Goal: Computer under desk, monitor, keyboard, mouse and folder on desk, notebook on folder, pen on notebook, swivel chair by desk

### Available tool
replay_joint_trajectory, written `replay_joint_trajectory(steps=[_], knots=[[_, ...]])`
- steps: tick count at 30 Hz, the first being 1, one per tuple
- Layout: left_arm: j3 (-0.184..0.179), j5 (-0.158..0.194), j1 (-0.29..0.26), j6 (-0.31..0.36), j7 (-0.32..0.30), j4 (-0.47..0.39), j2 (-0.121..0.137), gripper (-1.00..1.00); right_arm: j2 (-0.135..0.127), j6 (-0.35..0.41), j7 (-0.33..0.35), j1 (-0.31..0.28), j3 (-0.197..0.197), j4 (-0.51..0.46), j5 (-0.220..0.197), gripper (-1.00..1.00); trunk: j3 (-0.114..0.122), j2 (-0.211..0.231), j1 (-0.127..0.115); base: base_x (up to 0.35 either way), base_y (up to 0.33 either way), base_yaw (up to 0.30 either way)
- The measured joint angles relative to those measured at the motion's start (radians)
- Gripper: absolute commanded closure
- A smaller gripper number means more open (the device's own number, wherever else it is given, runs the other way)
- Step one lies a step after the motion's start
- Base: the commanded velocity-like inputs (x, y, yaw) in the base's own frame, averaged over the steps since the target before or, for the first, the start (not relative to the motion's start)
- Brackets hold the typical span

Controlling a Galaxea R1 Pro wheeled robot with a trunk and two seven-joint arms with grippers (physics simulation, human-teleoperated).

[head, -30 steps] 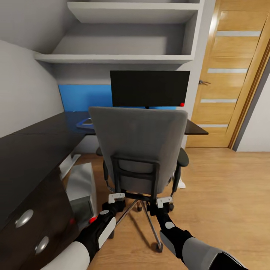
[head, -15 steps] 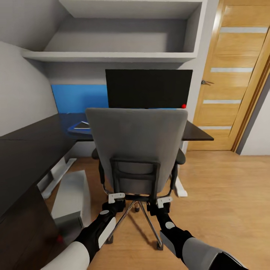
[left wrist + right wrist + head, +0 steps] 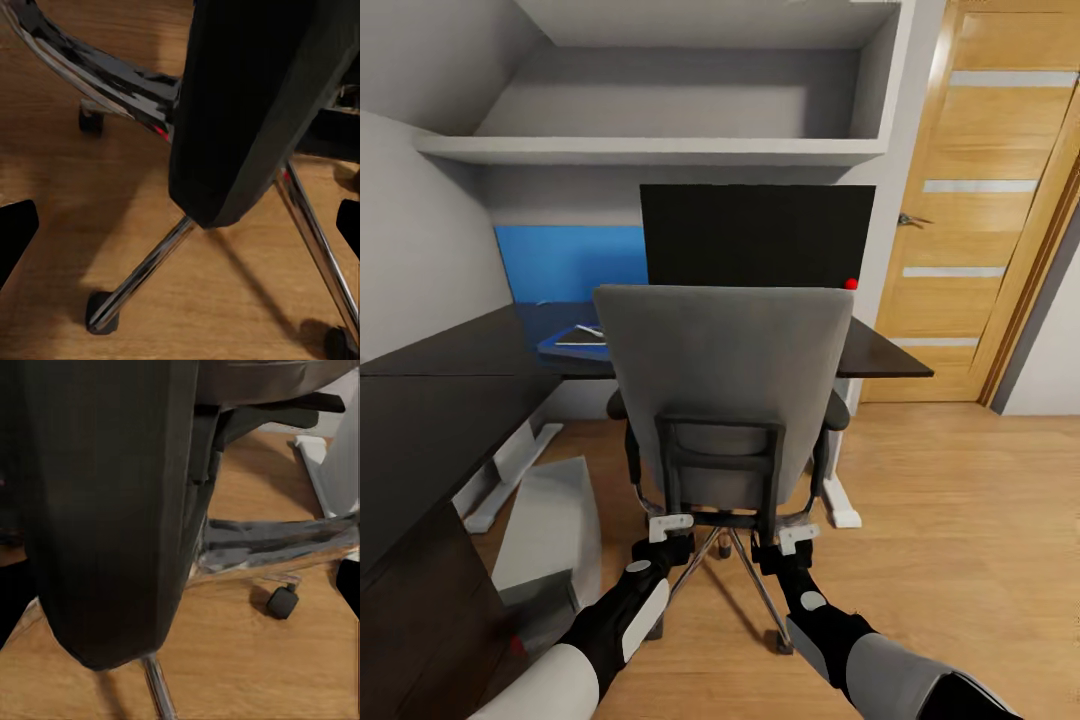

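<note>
The grey upholstered swivel chair (image 3: 725,390) on its chrome caster base stands before the glossy black desk (image 3: 440,400). Both grippers, left (image 3: 671,523) and right (image 3: 797,540), are open at its black back frame low down. It should roll easily but may swivel, so two-sided holding suits.

A home study corner, by the look of it: a black L-shaped desk (image 3: 440,400) under built-in wall shelves (image 3: 660,150); a monitor (image 3: 755,235) and swivel chair (image 3: 725,380); wood floor (image 3: 960,520); a panelled wooden door (image 3: 985,200).
</note>
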Motion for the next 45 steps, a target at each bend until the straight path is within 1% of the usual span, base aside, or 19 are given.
replay_joint_trajectory(steps=[23,33,39,45], knots=[[0.0,0.0,0.0,-0.001,-0.001,0.0,0.0,-1.0,0.0,0.0,-0.001,0.0,-0.001,0.002,0.001,-1.0,0.0,0.0,0.0,-0.33,-0.001,0.0],[0.0,0.0,0.0,-0.001,-0.001,0.0,0.0,-1.0,0.0,0.004,0.001,0.0,-0.001,-0.001,0.0,-1.0,0.0,0.0,0.0,-0.333,-0.08,0.0],[-0.001,0.0,0.0,-0.001,0.0,-0.001,0.0,-1.0,0.0,0.004,0.001,0.0,-0.002,-0.001,0.0,-1.0,0.023,0.001,-0.003,-0.333,-0.115,0.0],[-0.008,0.0,0.0,-0.001,0.0,-0.002,-0.003,-1.0,-0.002,0.001,0.001,0.0,-0.004,0.004,0.002,-1.0,0.042,0.043,-0.026,-0.333,-0.006,0.0]])
